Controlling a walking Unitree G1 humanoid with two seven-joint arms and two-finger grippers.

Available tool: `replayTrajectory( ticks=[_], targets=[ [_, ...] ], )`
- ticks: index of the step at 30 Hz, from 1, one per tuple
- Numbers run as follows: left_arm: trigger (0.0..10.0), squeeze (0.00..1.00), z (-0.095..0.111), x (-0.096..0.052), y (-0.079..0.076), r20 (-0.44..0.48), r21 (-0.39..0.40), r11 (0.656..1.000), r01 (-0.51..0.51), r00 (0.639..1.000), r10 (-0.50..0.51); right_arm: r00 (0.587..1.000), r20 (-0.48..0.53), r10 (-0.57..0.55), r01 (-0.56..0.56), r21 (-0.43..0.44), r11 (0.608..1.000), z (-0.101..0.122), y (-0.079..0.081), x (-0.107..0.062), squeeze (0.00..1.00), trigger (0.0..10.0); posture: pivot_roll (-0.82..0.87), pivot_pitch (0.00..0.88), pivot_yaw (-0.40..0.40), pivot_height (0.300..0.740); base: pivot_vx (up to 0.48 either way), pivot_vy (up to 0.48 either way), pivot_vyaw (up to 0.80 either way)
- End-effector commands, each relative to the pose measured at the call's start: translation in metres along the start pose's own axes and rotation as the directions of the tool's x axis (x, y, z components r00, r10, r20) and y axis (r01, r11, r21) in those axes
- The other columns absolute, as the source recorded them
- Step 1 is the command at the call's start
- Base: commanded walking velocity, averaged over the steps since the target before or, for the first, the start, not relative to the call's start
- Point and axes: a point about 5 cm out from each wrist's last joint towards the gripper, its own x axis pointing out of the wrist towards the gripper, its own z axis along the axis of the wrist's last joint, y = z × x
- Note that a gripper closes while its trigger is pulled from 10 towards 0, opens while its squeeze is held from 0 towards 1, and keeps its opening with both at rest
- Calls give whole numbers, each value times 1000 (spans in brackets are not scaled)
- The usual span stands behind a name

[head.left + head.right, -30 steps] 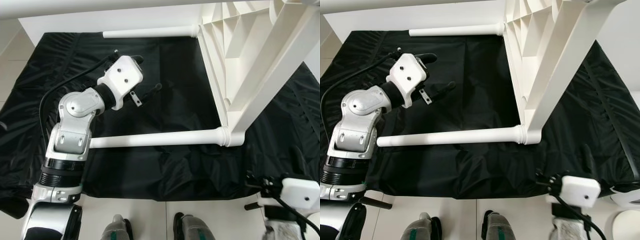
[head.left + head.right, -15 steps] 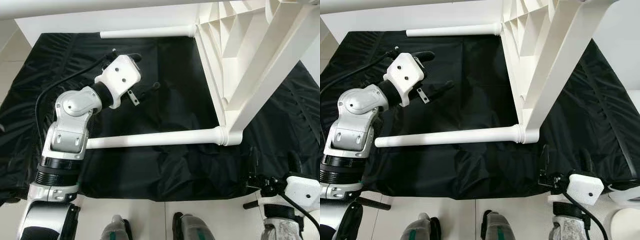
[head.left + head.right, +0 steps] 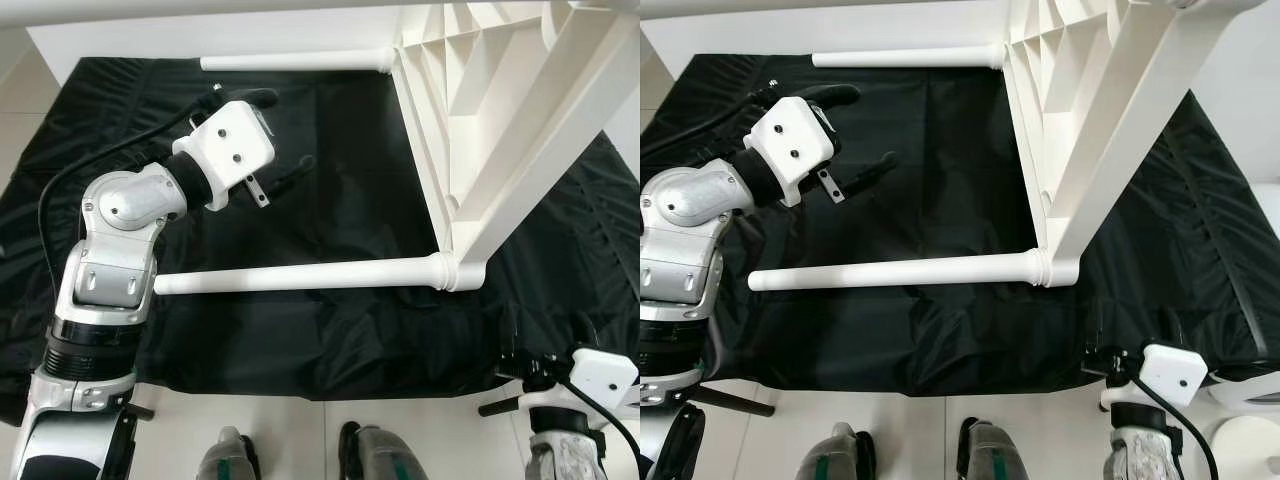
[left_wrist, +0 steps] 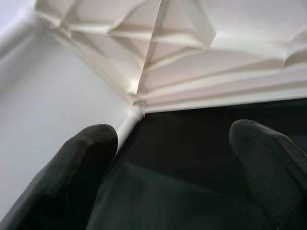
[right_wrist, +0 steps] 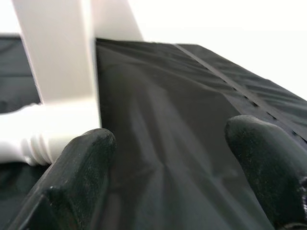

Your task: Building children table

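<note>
One black sheet (image 3: 340,330) covers a work table under both grippers. One white children's table (image 3: 470,120) lies tipped on it, ahead of the left gripper (image 3: 285,140), whose fingers are spread and empty, between two round white legs (image 3: 300,277) screwed into the tabletop. The right gripper (image 5: 165,182) hangs low near the sheet's edge, fingers apart. No writing is readable.

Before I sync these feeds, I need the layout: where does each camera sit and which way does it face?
Left eye: on the head, looking down at the black plastic sheet and the white plastic table on its side; left gripper open above the sheet.
Right eye: same scene; right gripper low.
Left wrist: along its fingers toward the table's ribbed underside.
Right wrist: along its fingers toward the near white round leg, which the eye views share.
</note>
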Motion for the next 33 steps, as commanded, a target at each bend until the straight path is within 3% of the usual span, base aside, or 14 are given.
replayTrajectory(
  ticks=[1,6,7,8,10,11,13,21,23,25,26,28,30,33],
  targets=[
    [10000,0,6,-3,1,12,9,1000,23,1000,-23,999,-40,29,-29,1,1000,-7,2,-3,0,10000,-31,119,-32,740,0,0,0],
    [10000,0,17,-11,6,25,43,996,76,997,-77,997,-42,62,-61,5,998,-9,7,-2,0,10000,-16,121,-42,740,0,0,0],
    [10000,0,20,-14,6,1,98,990,100,995,-101,997,-43,66,-66,7,998,-10,8,-1,0,10000,-12,121,-44,740,0,0,0],
    [10000,0,20,-14,6,1,98,990,100,995,-101,997,-43,66,-66,7,998,-10,8,-1,0,10000,-12,121,-44,740,0,0,0],
    [10000,0,21,-19,7,-58,218,970,106,994,-95,996,-42,74,-73,9,997,-12,9,2,0,10000,-5,119,-47,740,0,0,0],
    [10000,0,20,-22,5,-83,243,969,53,996,-33,996,-38,81,-80,10,997,-13,9,5,0,10000,0,118,-49,740,0,0,0],
    [10000,0,20,-22,5,-83,243,969,53,996,-33,996,-38,81,-80,10,997,-13,9,5,0,10000,0,118,-49,740,0,0,0],
    [10000,0,23,-40,11,-88,189,968,-165,979,184,994,-24,104,-104,13,995,-14,10,16,0,10000,26,123,-74,740,0,0,0],
    [10000,0,28,-47,13,-73,145,967,-212,972,224,993,-22,116,-115,15,993,-14,11,19,0,10000,50,127,-95,740,0,0,0],
    [10000,0,35,-64,18,-45,10,962,-274,961,274,989,-21,149,-149,15,989,-17,15,23,0,10000,62,128,-105,740,0,0,0],
    [10000,0,35,-64,18,-45,10,962,-274,961,274,989,-21,149,-149,15,989,-17,15,23,0,10000,62,128,-105,740,0,0,0],
    [10000,0,24,-72,17,-73,-93,929,-359,933,353,984,-22,178,-178,18,984,-19,19,26,0,10000,79,131,-112,740,0,0,0],
    [10000,0,8,-74,10,-129,-116,906,-407,911,392,980,-18,200,-200,19,980,-20,23,27,0,10000,78,131,-112,740,0,0,0],
    [10000,0,4,-74,7,-144,-115,905,-409,908,392,979,-17,205,-204,18,979,-20,24,27,0,10000,78,131,-112,740,0,0,0]
  ],
)
